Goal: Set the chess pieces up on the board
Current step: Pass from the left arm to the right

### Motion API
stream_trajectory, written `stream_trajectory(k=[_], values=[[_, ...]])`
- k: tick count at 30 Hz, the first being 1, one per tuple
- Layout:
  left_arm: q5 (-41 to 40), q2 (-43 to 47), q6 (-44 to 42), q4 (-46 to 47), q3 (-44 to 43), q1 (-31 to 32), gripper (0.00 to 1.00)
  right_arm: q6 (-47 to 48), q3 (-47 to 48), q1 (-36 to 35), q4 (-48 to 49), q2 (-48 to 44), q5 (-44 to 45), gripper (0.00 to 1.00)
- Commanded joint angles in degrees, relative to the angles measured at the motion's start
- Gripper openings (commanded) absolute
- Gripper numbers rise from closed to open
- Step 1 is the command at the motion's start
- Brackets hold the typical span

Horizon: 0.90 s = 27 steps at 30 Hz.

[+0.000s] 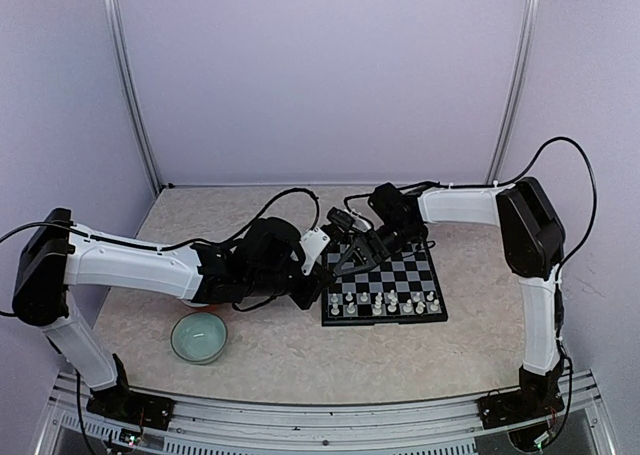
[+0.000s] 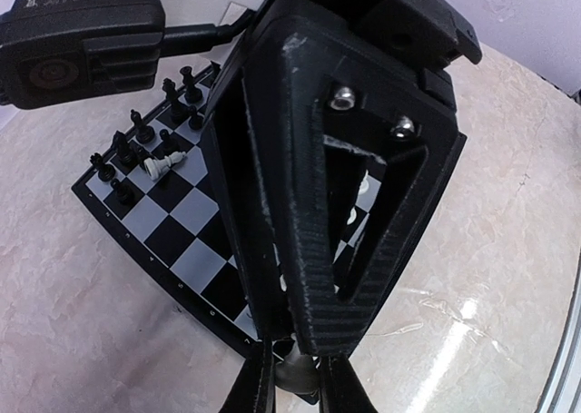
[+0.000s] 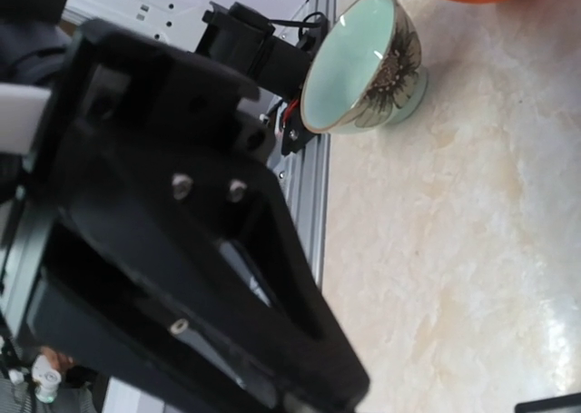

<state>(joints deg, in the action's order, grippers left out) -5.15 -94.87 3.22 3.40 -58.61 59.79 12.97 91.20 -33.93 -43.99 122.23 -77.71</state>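
Chess pieces [image 1: 385,303] stood on the board [image 1: 415,270], which lay on the table [image 1: 300,365] right of centre. The white ones were lined up along its near edge. In my left wrist view the black ones [image 2: 145,141] clustered at one corner, and a white piece [image 2: 162,165] lay on its side among them. My left gripper [image 2: 295,393] was pinched almost closed on a pale piece [image 2: 292,372] at the board's edge. My right gripper [image 1: 348,260] hung over the board's far left part, close in front of my left one. Its jaws were slightly parted. A pale green bowl [image 1: 198,335] sat well to the left of the board, near my left arm.
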Motion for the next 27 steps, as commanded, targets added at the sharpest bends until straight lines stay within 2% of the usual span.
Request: stream_trajectory(k=[1,8,11,18,24,26,27], values=[[-0.2,0.9,-0.8,-0.1,-1.6,0.6,0.06,-0.8,0.9,0.4,0.9,1.4,-1.6,0.21],[-2.8,0.0,-0.2,0.2,-2.2,0.6,0.08,-1.3,-0.2,0.3,1.6,0.5,-0.8,0.18],[-4.0,-0.7,-0.1,0.3,-2.6,0.6,0.1,-1.5,-0.6,0.3,1.9,0.0,0.0,0.13],[-5.6,-0.8,-0.7,-0.1,-3.2,0.8,0.53,0.2,0.0,0.6,1.4,-1.5,7.6,0.04],[-6.3,2.1,-2.2,-3.0,-3.5,0.9,0.74,2.2,1.3,1.4,0.6,-3.4,16.5,0.02],[-7.1,4.5,-2.8,-5.5,-4.4,0.9,0.88,4.0,1.0,1.5,0.3,-5.0,21.5,0.02],[-7.7,5.5,-3.0,-6.7,-5.1,1.0,0.98,4.8,0.6,1.5,0.3,-6.1,24.3,0.02]])
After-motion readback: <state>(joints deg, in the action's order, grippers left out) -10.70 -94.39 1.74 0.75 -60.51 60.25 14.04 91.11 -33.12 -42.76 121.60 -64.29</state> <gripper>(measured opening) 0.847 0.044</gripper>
